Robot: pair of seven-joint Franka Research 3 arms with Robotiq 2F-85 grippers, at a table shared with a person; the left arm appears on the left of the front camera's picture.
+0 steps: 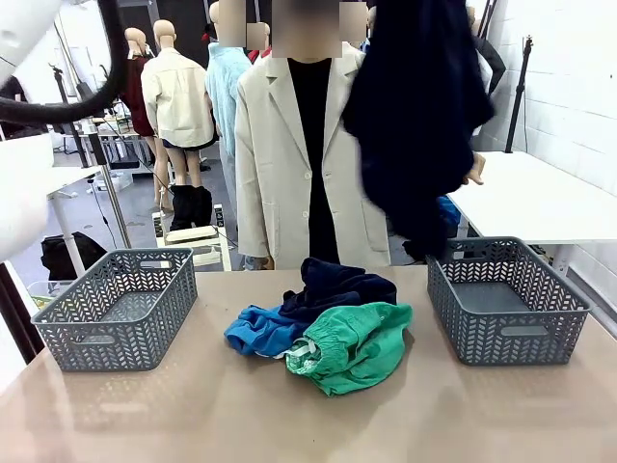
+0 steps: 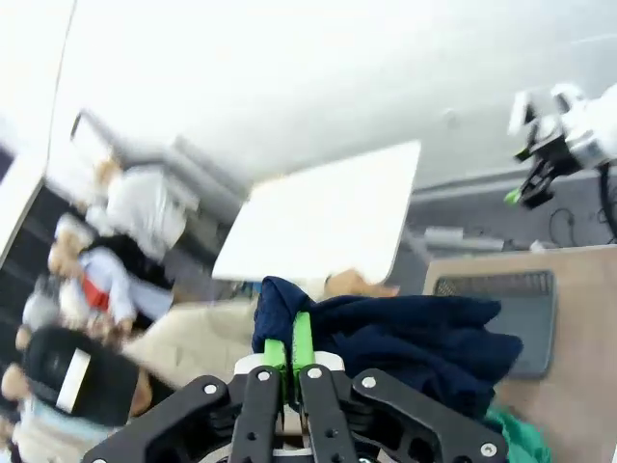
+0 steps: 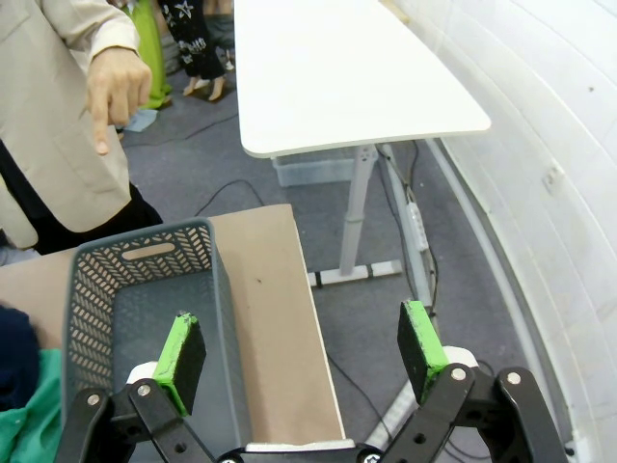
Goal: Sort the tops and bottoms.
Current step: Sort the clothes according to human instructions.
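Navy bottoms (image 2: 415, 338) are getting pinched between the green pads (image 2: 275, 352) of the left gripper (image 2: 289, 355). The jaws are pressing tight together on a fold of the dark cloth, and the rest is bunching out past the fingertips. In the front view that garment is dangling high in the air at the upper right, draping down in front of the person in the beige coat, with its low end hanging in front of the right basket's back left corner.

Over to the right gripper (image 3: 299, 347): its fingers are standing wide apart, gripping nothing. It is hovering over the near corner of that grey basket and the table's edge. Beyond the basket, the person's hand (image 3: 120, 82) is pointing one finger downward.

At mid-table a pile is sitting between the two baskets. The green bottoms (image 1: 357, 347) are lying in front, the blue top (image 1: 260, 330) is touching them on the left, and a dark navy bundle (image 1: 342, 282) is resting behind. It is separate from the hanging cloth. The left basket (image 1: 116, 309) is sitting well apart on the table (image 1: 193, 415).
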